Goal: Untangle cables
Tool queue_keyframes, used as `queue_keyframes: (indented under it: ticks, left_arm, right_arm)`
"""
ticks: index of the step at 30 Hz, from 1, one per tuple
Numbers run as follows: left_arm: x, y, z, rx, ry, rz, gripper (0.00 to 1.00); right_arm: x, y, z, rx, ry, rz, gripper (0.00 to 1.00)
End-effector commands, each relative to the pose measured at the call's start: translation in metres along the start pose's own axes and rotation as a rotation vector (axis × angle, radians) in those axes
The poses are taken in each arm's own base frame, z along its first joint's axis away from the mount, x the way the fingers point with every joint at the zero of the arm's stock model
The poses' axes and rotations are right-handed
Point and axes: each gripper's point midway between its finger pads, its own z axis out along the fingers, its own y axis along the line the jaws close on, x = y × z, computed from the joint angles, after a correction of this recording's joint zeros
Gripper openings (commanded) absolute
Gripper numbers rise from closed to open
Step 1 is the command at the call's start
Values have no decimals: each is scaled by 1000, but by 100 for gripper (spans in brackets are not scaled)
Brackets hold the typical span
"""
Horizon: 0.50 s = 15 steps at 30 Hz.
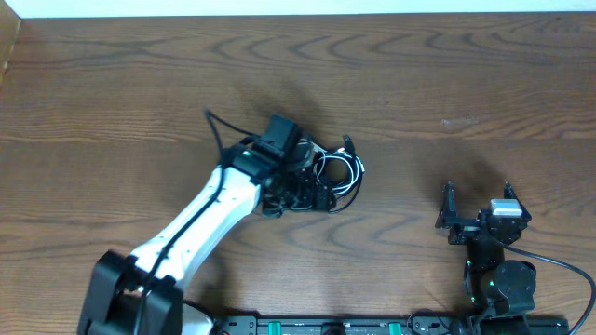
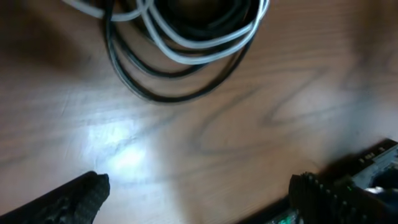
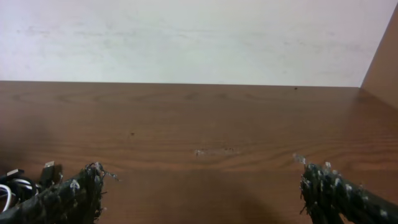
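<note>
no readable text, label or number shows anywhere.

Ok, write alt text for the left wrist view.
Loops of a white cable and black cables lie tangled at the top of the frame on a wooden table. The left gripper hovers open at the bottom edge, holding nothing.

A wooden table (image 1: 447,74) with dark brown, wavy grain fills the overhead view. A small pale scuff mark (image 1: 459,122) sits on its right half. A plain white wall (image 3: 186,37) rises behind the far edge, and a wooden side panel (image 3: 382,62) stands at the right end. In the left wrist view, a bright patch of glare (image 2: 118,149) lies on the wood.
</note>
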Motion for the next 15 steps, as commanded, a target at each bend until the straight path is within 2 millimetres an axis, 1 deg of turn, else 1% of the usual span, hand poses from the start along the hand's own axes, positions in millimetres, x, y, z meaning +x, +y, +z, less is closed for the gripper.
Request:
queue_keyframes:
  ticks: [1, 6, 10, 15]
  left_arm:
    - [-6, 16, 14, -85, -18, 14, 98]
    - [-21, 31, 22, -162, -65, 15, 98]
    - [-27, 31, 22, -165, -89, 22, 98]
    - [-26, 31, 22, -165, -83, 20, 98]
  right_arm:
    - [1, -2, 0, 8, -1, 10, 99]
    - [1, -2, 0, 8, -1, 10, 99]
    - [1, -2, 0, 8, -1, 10, 99]
    - [1, -2, 0, 8, -1, 10, 99]
